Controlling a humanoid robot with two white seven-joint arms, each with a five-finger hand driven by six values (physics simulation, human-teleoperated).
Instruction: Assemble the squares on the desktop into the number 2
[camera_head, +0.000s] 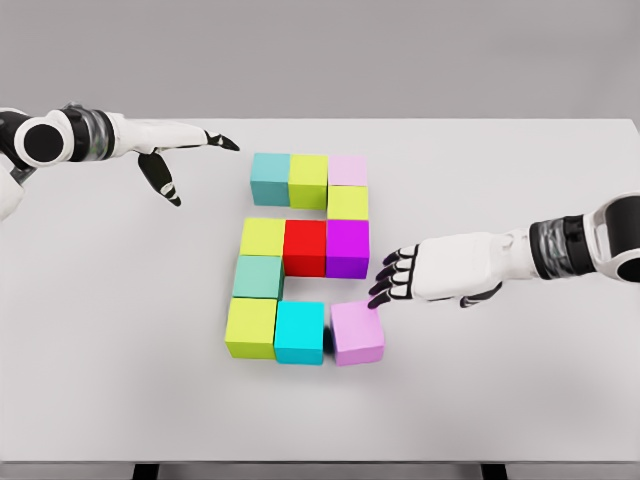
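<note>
Last block nearly home, and here's where the 2 could smudge.
Nearest row: lime block (251, 327), cyan block (300, 332), then the lilac block (357, 333) sitting slightly skewed with a gap; the right hand (400, 278), fingers curled and gripping nothing, touches its upper corner, so a hard shove could knock the neighbours askew. No containers anywhere. Far back, the left hand (185, 150) hovers with fingers extended.
</note>
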